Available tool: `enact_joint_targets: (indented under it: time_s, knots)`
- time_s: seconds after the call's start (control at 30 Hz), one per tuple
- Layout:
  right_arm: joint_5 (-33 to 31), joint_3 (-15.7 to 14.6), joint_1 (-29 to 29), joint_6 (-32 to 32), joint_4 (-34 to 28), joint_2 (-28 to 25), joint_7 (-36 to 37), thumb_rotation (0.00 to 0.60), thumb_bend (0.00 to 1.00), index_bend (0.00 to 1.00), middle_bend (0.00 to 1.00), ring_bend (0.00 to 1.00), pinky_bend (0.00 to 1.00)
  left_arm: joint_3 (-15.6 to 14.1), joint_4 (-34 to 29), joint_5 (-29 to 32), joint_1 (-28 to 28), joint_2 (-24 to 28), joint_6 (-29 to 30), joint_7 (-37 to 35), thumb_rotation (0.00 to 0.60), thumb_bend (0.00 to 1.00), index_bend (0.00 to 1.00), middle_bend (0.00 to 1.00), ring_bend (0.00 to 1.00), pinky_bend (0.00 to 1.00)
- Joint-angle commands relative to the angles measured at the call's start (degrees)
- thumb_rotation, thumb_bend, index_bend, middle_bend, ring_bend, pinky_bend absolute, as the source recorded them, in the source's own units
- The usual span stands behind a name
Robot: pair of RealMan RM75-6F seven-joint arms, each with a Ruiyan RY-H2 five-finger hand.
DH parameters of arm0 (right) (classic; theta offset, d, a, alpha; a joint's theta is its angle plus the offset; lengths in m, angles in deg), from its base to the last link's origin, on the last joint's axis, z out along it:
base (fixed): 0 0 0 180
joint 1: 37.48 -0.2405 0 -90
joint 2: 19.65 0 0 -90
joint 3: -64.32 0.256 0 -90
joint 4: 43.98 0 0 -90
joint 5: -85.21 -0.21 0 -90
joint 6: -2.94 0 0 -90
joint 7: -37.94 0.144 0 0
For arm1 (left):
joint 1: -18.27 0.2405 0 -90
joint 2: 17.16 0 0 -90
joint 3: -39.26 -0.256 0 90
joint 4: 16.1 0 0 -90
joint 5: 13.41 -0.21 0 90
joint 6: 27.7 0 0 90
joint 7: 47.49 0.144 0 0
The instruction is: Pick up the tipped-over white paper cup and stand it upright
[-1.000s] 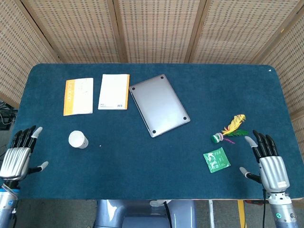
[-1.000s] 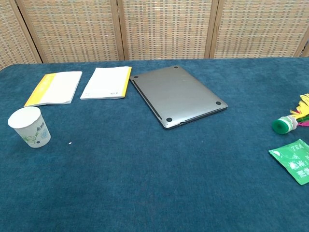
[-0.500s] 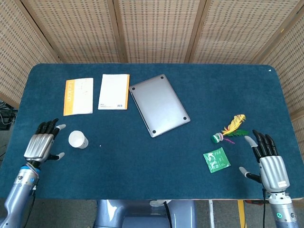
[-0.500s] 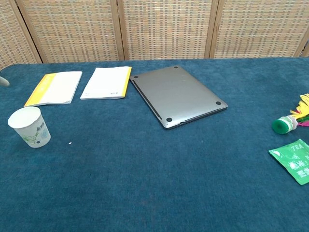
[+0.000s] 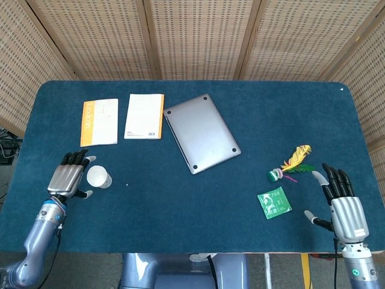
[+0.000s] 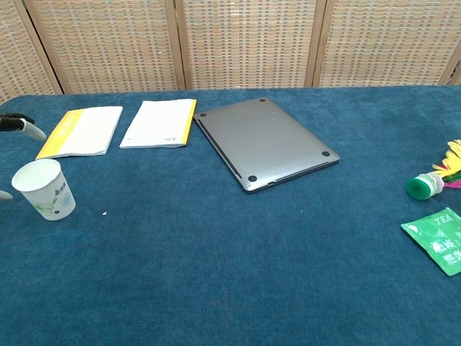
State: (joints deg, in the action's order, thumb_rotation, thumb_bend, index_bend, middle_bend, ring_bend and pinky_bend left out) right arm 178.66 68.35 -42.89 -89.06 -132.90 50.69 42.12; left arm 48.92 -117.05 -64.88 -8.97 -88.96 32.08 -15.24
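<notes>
Left hand point(image 5: 69, 178), fingers spread, we see just beside the tapered white paper cup point(image 5: 98, 177) near the felt-covered table's point(image 5: 180, 211) left edge; our right hand point(image 5: 344, 208) hovers open.

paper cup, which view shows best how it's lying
The chest view: the paper cup shows side-on, its open rim tilted toward the upper left. The head view shows the cup from above, mostly its rim, beside the left hand.

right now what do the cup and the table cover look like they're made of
Cup: likely matte white paper, with a thin rolled rim and a printed green leaf motif. Table cover: seemingly dark blue cloth, perhaps felt or velvet; it looks fuzzy and shows no glare.
</notes>
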Motion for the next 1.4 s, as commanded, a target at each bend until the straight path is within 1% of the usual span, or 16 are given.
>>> enact_joint_targets:
  time_s: [0.03,0.4,0.47,0.7,0.83,0.97,1.1,1.2,1.27,1.37,1.4]
  knots:
    - [-0.07,0.01,0.01,0.03,0.02,-0.03,0.13,0.600,0.13,0.00,0.00,0.00,0.00,-0.17,0.78,1.60,-1.19,-0.91,-0.11,1.10,0.600,0.23,0.16,0.00,0.00,0.00]
    - [-0.36,0.08,-0.04,0.24,0.10,-0.08,0.65,0.600,0.13,0.00,0.00,0.00,0.00,-1.37,3.07,5.96,-4.38,-3.82,-0.54,3.59,0.600,0.23,0.17,0.00,0.00,0.00]
    - [-0.24,0.03,-0.03,0.18,0.09,-0.07,0.66,0.600,0.13,0.00,0.00,0.00,0.00,-1.54,3.34,6.55,-4.77,-4.14,-0.71,3.65,0.600,0.23,0.20,0.00,0.00,0.00]
    - [-0.43,0.15,0.00,0.12,-0.05,-0.24,1.23,0.600,0.13,0.00,0.00,0.00,0.00,-2.36,4.48,6.69,-5.43,-5.68,0.14,2.69,0.600,0.27,0.39,0.00,0.00,0.00]
    - [-0.35,0.14,0.06,-0.04,-0.05,-0.26,1.35,0.600,0.13,0.00,0.00,0.00,0.00,-2.49,4.22,5.50,-5.19,-5.43,0.56,0.65,0.600,0.28,0.40,0.00,0.00,0.00]
    - [-0.24,0.11,0.03,-0.02,-0.01,-0.18,1.27,0.600,0.13,0.00,0.00,0.00,0.00,-1.81,3.52,2.82,-4.50,-5.04,1.10,-3.75,0.600,0.28,0.39,0.00,0.00,0.00]
    - [-0.31,0.05,0.02,0.14,-0.01,-0.09,1.07,0.600,0.13,0.00,0.00,0.00,0.00,-0.70,3.14,-1.45,-3.51,-5.23,1.02,-11.10,0.600,0.28,0.39,0.00,0.00,0.00]
    - [-0.29,0.06,0.01,0.12,-0.01,-0.09,1.12,0.600,0.13,0.00,0.00,0.00,0.00,0.19,3.43,-5.56,-2.65,-6.17,0.47,-18.91,0.600,0.28,0.40,0.00,0.00,0.00]
    - [-0.16,0.00,0.04,0.03,0.04,-0.05,0.98,0.600,0.13,0.00,0.00,0.00,0.00,0.75,3.98,-9.57,-2.11,-7.12,-0.52,-26.50,0.600,0.28,0.40,0.00,0.00,0.00]
    - [0.22,-0.11,0.06,-0.15,-0.02,-0.01,0.79,0.600,0.13,0.00,0.00,0.00,0.00,0.36,6.26,-14.98,-2.03,-8.10,-1.50,-33.25,0.600,0.27,0.40,0.00,0.00,0.00]
    - [0.23,-0.13,0.04,-0.11,-0.02,0.02,0.71,0.600,0.13,0.00,0.00,0.00,0.00,0.12,7.17,-16.41,-2.12,-8.49,-1.56,-34.40,0.600,0.27,0.40,0.00,0.00,0.00]
